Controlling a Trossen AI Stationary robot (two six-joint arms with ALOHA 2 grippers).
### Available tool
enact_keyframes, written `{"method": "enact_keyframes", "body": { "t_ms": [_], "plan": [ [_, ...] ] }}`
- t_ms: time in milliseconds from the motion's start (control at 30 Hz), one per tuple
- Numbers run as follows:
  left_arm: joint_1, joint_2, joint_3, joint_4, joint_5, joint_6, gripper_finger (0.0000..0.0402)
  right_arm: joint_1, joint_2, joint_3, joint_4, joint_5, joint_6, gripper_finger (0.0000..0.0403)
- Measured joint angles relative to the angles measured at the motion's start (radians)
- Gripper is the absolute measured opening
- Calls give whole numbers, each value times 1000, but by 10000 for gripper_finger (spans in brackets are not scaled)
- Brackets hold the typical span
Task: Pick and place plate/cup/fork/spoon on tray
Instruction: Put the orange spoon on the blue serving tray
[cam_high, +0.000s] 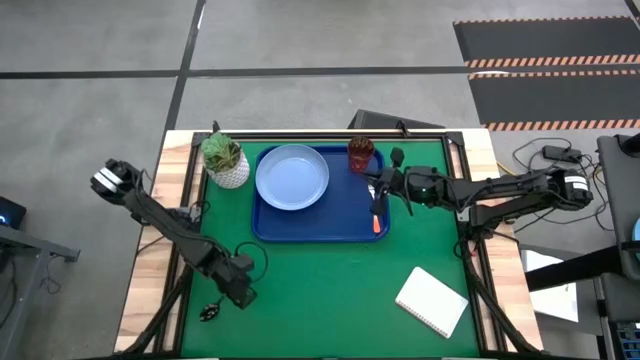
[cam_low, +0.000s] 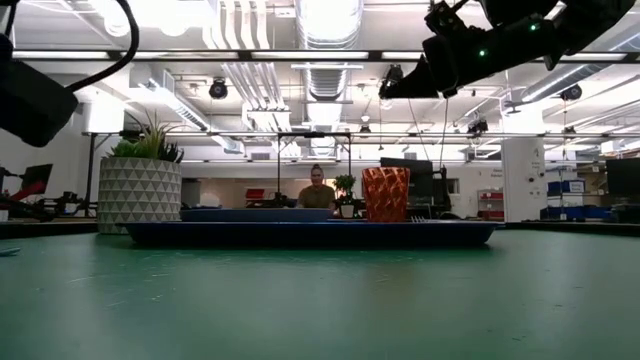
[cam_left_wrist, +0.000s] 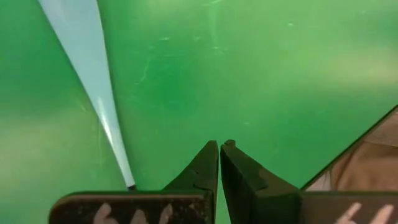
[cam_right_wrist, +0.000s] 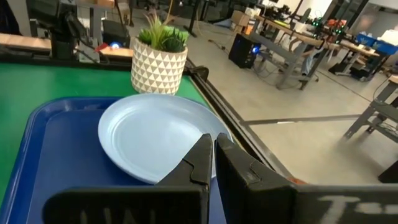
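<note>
The dark-blue tray (cam_high: 340, 228) lies on the green mat. On it are the pale-blue plate (cam_high: 292, 178), the reddish-brown cup (cam_high: 360, 155) at its far right corner, and the orange-handled fork (cam_high: 377, 223) along its right side. My right gripper (cam_high: 372, 186) is shut and empty above the tray's right part, facing the plate (cam_right_wrist: 149, 140). My left gripper (cam_high: 243, 296) is shut and empty above the mat near the table's near left. A pale-blue tapering strip (cam_left_wrist: 93, 87), seemingly the spoon's handle, lies on the mat beside it. The spoon's bowl is just left of my left gripper.
A white pot with a green plant (cam_high: 225, 160) stands just left of the tray's far left corner. A white notepad (cam_high: 432, 302) lies on the mat at the near right. A person (cam_low: 318, 190) sits in the room beyond the table.
</note>
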Motion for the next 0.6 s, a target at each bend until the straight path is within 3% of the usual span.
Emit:
{"method": "enact_keyframes", "body": {
  "t_ms": [600],
  "plan": [
    [-29,15,-8,-7,-11,-25,0,-4,1,0,4,0,-6,9]
  ]
}}
